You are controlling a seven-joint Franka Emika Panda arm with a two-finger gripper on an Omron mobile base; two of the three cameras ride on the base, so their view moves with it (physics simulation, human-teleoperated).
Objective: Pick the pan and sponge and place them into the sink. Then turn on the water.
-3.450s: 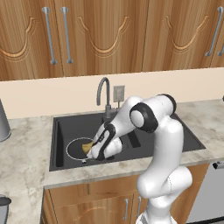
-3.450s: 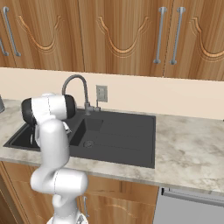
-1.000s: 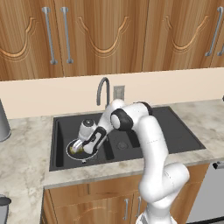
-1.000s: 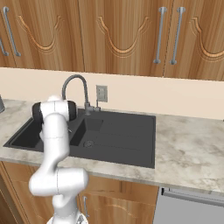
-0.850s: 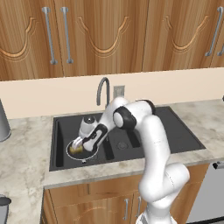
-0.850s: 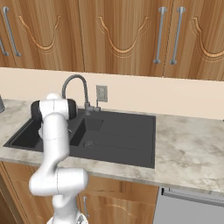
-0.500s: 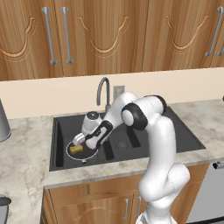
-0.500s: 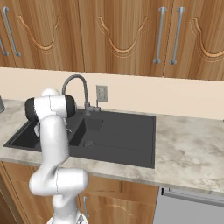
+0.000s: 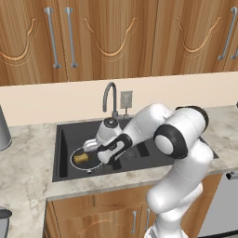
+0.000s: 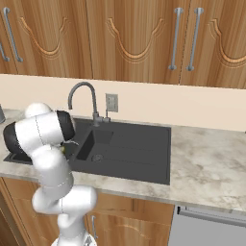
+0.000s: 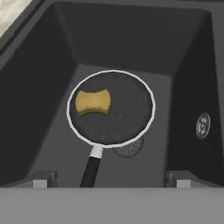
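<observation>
Gripper point(image 11: 112, 181): I read the jaws spread wide, holding nothing, poised over the left basin
Pan point(image 11: 114, 109): directly below the fingertips point(image 11: 40, 180), flat on the basin floor, part covering the drain; handle point(image 11: 91, 168) points back toward my hand
Sponge point(image 11: 92, 102): lies inside the pan, left of centre, apart from the rim
Handling: I judge the pan stiff and fairly heavy, best taken at the handle; the sponge soft, light, easily pinched across its narrow waist
Sink point(image 9: 64, 139): both items already in it
Faucet point(image 9: 110, 98): behind the basin, no stream seen; water not yet on
</observation>
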